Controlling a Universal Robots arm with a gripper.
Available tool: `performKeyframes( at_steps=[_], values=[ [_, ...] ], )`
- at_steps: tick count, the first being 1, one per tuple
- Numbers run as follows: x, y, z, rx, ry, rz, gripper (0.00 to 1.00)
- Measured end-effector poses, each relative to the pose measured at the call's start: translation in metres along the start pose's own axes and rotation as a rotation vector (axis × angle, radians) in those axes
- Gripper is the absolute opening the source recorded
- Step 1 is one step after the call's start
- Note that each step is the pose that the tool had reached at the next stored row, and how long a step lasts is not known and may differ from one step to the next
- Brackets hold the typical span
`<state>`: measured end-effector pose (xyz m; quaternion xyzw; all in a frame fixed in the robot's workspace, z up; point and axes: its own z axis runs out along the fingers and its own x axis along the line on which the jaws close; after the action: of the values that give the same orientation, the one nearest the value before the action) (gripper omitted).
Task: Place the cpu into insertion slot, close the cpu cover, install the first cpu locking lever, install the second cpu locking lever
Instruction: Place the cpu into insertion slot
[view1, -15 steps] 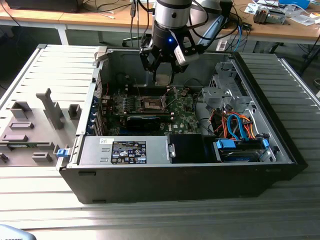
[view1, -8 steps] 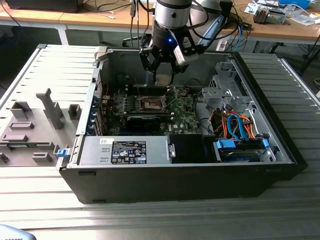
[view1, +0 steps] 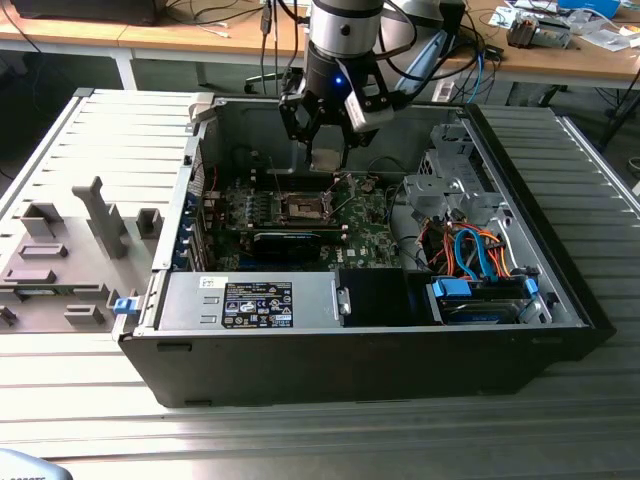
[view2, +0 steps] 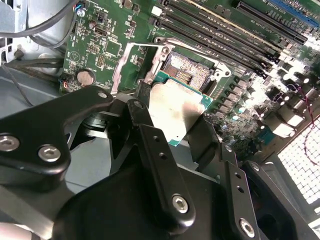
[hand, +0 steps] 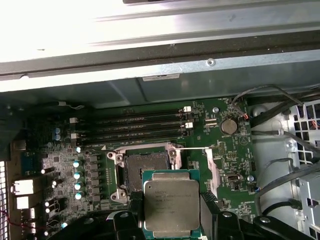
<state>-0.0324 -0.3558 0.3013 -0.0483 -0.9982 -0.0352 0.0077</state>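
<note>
My gripper (view1: 326, 148) hangs inside the open computer case (view1: 540, 250), above the motherboard, and is shut on the cpu (view1: 327, 158). In both wrist views the cpu (view2: 177, 107) (hand: 171, 202) is a silvery square on a green base, clamped by its edges between the black fingers (view2: 150, 145) (hand: 134, 216). It is held clear of the board, a little off to one side of the insertion slot (hand: 145, 172) (view2: 189, 71), which is bare. The cpu cover (view2: 124, 65) (hand: 212, 172) is flipped open beside the slot. A thin wire locking lever (hand: 192, 148) stands released along the slot's edge.
Memory slots (hand: 135, 127) run along one side of the socket. A black graphics card (view1: 290, 241) lies in front of it in the exterior view. Cables and a drive cage (view1: 455, 185) fill the exterior view's right. A grey fixture tray (view1: 70, 250) sits outside the case.
</note>
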Motion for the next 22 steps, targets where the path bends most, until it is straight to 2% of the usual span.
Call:
performKeyframes(
  at_steps=[22],
  values=[
    [0.0000,0.0000,0.0005,0.0081,-0.0054,0.064,0.54]
  ],
)
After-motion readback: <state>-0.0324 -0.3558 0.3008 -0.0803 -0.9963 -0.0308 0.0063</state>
